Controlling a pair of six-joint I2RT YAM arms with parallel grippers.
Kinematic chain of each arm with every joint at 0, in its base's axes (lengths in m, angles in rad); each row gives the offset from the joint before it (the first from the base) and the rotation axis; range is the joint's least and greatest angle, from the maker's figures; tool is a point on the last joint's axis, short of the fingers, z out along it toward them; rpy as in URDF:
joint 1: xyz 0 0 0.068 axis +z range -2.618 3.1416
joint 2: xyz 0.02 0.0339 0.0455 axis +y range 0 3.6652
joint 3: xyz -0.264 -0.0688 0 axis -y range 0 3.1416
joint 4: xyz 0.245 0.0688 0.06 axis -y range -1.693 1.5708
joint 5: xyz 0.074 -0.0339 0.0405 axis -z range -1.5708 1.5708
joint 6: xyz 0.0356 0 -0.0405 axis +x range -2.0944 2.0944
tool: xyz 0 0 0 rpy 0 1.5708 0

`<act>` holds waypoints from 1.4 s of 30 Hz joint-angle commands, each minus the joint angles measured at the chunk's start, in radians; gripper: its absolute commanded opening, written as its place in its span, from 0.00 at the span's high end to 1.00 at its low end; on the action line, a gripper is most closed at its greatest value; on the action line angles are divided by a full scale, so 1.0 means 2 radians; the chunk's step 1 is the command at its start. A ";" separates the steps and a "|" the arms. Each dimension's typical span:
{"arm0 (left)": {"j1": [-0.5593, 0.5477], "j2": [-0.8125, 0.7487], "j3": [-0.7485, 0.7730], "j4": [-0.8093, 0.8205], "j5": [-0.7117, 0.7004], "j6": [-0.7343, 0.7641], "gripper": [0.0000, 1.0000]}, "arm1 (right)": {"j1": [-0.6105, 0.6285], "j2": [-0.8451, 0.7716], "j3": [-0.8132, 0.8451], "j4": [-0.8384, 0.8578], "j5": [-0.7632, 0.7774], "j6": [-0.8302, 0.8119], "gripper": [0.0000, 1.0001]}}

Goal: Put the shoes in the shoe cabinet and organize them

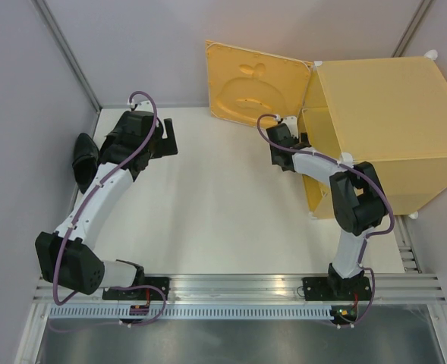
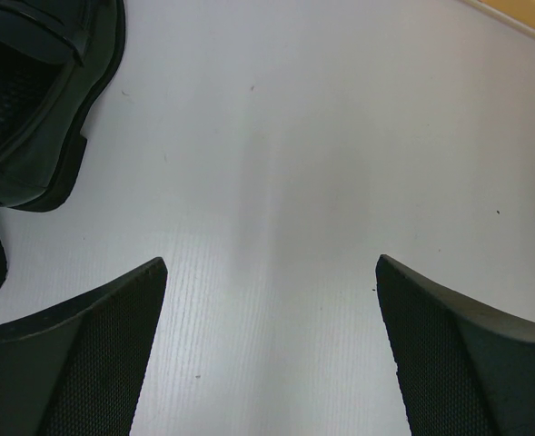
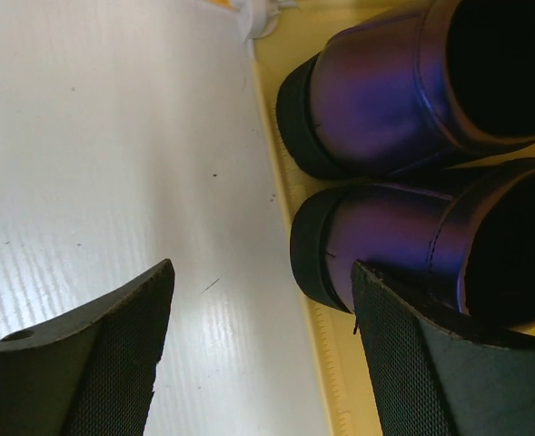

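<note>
You are seeing two shiny purple shoes (image 3: 376,100) sitting side by side in the yellow-orange shoe cabinet (image 1: 390,129). Your left claw (image 2: 272,354) and right claw (image 3: 262,354) are gaping empty by the white surface (image 1: 208,212), with grey walls (image 1: 26,114) enclosing it.

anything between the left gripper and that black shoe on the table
Nothing visible. In the left wrist view, only white table surface shows between the open left gripper and the black shoe, which lies ahead and off to its left.

The left arm (image 1: 86,208) and right arm (image 1: 316,162) each had white tubular links joined by bulky black joint housings. A thin purple cable (image 1: 140,94) looped along each. Black wedge-shaped fingers (image 2: 94,363) had finely mesh-textured inner faces.
</note>
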State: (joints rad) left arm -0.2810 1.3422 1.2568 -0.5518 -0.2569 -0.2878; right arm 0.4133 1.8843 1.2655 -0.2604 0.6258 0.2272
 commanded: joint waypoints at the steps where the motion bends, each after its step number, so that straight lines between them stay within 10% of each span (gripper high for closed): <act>1: 0.002 0.003 0.001 0.001 0.006 0.013 0.02 | -0.017 -0.010 -0.005 0.007 0.031 -0.013 0.17; 42: 0.045 0.014 0.002 -0.011 -0.055 -0.045 0.03 | 0.097 -0.208 -0.084 0.020 -0.246 -0.022 0.17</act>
State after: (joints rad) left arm -0.2428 1.3525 1.2568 -0.5537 -0.3164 -0.3222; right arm 0.6018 1.5372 1.1454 -0.2626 0.1936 0.1684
